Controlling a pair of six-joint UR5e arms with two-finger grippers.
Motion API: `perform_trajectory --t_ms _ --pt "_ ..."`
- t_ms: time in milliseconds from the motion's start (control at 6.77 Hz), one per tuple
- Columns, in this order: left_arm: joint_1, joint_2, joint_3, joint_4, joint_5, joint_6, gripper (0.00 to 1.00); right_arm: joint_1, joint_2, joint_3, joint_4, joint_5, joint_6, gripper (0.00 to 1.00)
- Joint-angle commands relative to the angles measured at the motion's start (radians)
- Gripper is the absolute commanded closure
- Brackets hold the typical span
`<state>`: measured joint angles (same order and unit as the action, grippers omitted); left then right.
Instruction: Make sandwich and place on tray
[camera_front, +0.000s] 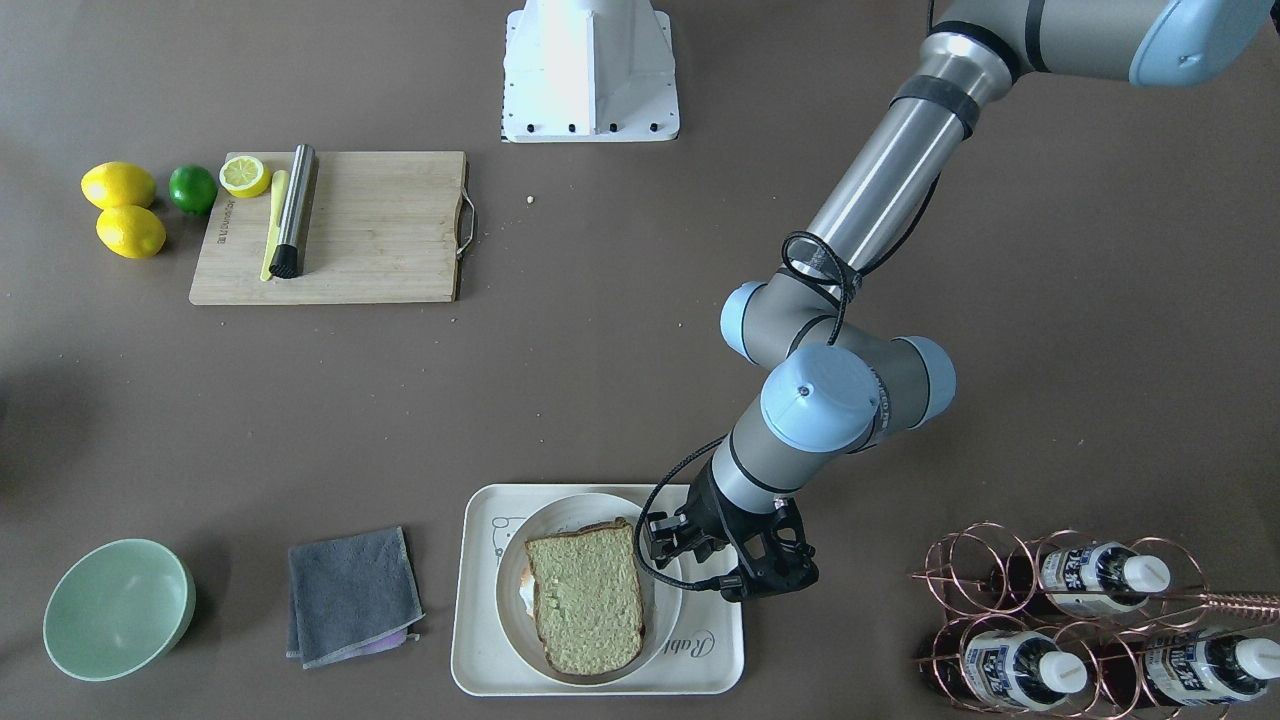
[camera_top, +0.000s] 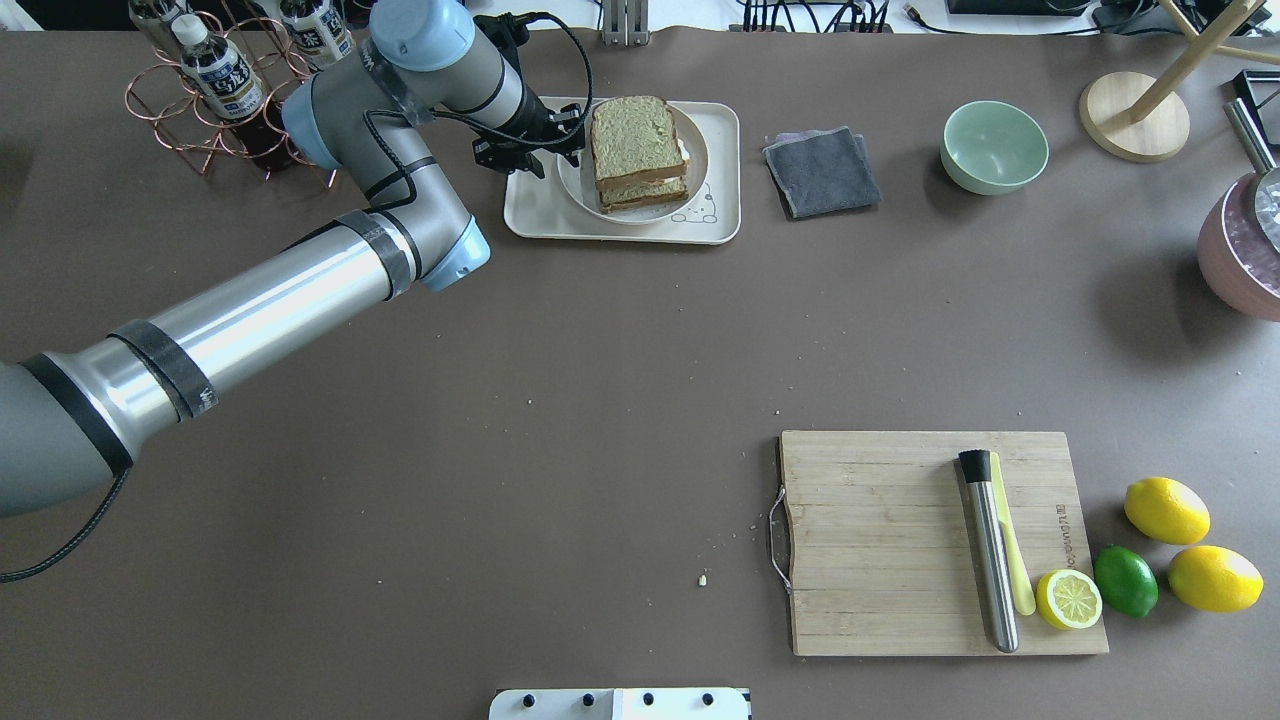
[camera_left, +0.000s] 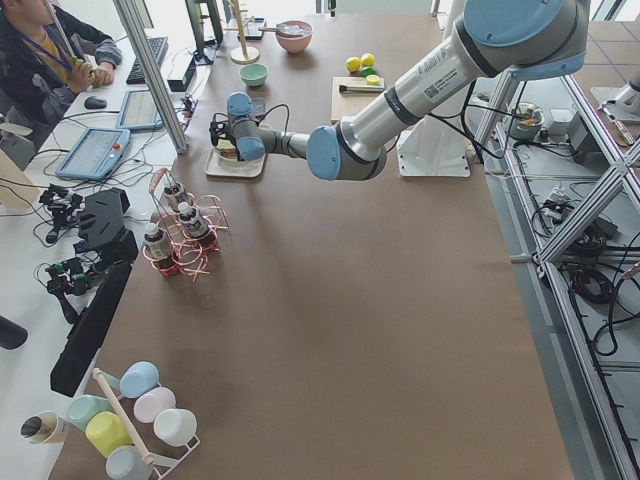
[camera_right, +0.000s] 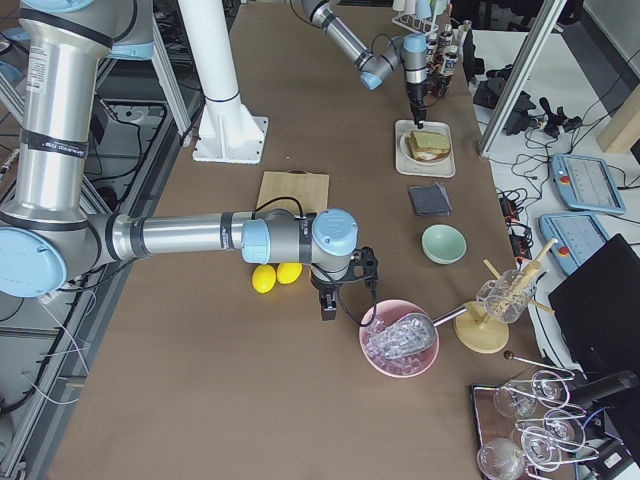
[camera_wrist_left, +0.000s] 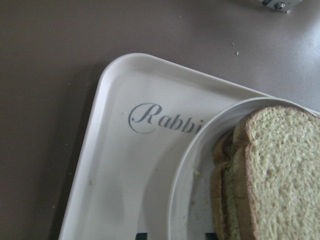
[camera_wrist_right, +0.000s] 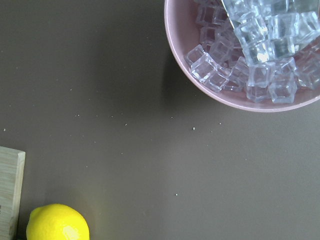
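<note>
Now the sandwich (camera_front: 585, 598) is plated on the tray (camera_front: 478, 640), the plate (camera_front: 565, 510) rim straddled by the parted left hand (camera_front: 666, 540); right hand (camera_right: 345, 298) open.

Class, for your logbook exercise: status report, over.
Left gripper open, empty, above tray edge. Right gripper beside ice bowl, open. Sandwich stacked on plate, on tray. Nothing blocking.

Silver arm (camera_front: 880, 170), blue caps (camera_front: 820, 400), black claw (camera_front: 765, 565)
</note>
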<state>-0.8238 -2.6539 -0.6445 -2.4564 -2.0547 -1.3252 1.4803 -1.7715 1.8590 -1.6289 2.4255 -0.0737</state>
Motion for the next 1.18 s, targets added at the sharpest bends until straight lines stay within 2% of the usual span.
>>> perform_trajectory --t_ms 0,148,296,443,591,887,1034 --pt "-0.024 0.008 -0.03 0.004 -0.008 0.009 0.47 0.0 0.003 -0.004 -0.002 0.001 0.0 0.0" --pt "-0.04 0.117 -0.19 0.031 -0.042 0.041 0.47 -0.003 0.006 -0.007 0.001 -0.002 0.002 0.0" --pt "-0.076 0.288 -0.459 0.165 -0.136 0.097 0.47 -0.014 0.015 -0.009 0.001 -0.012 0.002 0.0" --pt "-0.13 0.386 -0.67 0.368 -0.227 0.175 0.47 -0.015 0.038 -0.02 -0.002 -0.017 0.003 0.0" --pt "-0.185 0.504 -0.875 0.551 -0.239 0.337 0.47 -0.018 0.056 -0.035 -0.003 -0.022 0.003 0.0" --pt "-0.283 0.676 -1.164 0.883 -0.239 0.675 0.46 -0.025 0.092 -0.06 -0.003 -0.042 0.003 0.0" --pt "-0.34 0.769 -1.255 0.952 -0.239 0.801 0.45 -0.028 0.099 -0.064 -0.003 -0.048 0.005 0.0"
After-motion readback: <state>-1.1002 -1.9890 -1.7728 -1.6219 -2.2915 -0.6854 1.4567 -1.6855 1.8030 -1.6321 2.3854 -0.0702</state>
